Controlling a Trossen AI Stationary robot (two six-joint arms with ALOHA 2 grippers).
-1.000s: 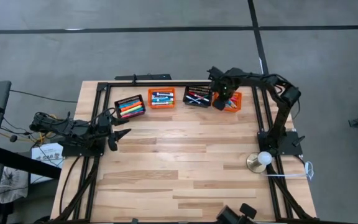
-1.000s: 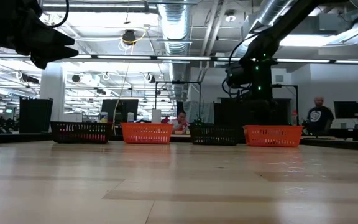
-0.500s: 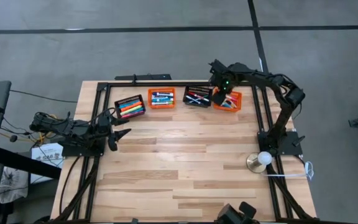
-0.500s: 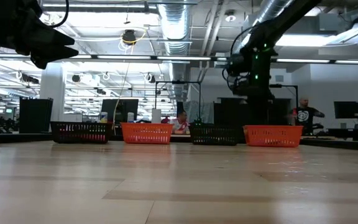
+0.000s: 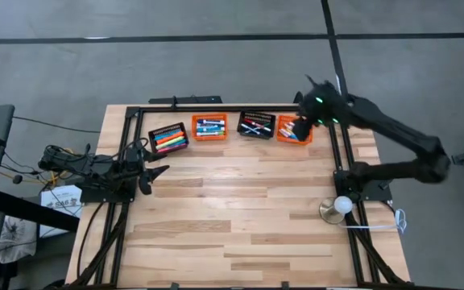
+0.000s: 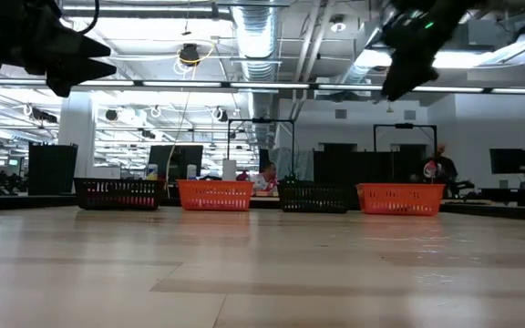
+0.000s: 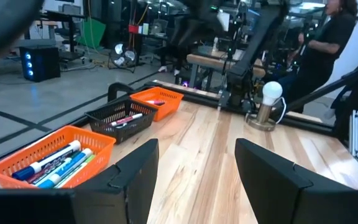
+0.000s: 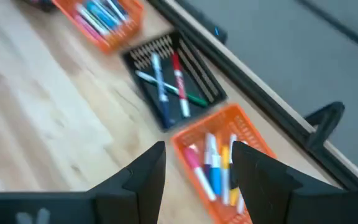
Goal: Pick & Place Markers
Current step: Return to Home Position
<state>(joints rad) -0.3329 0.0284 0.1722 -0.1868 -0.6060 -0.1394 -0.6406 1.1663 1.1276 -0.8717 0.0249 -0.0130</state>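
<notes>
**A:** Right claw is partly open with nothing in it. Half a second ago it hung right over the orange bin at 1 o'clock. Now it's lifted and swung off toward 2, with the arm folding back to its base at 3.

**B:** So the drop's done and it's heading home, I'd guess. Left claw is the same: parted, empty, parked at 9, hasn't budged.

**A:** Yep. The markers I can spot are all in the four bins along the 12 edge of the surface. None loose that I see, so the task looks about finished.

**B:** Anything you can't tell?

**A:** From above the right claw is a smear, so I'm going by the wrist view. The low view hits the bins side-on, so their contents are hidden. Marker count, no idea. The surface's 6 o'clock edge is cut off too.
</notes>
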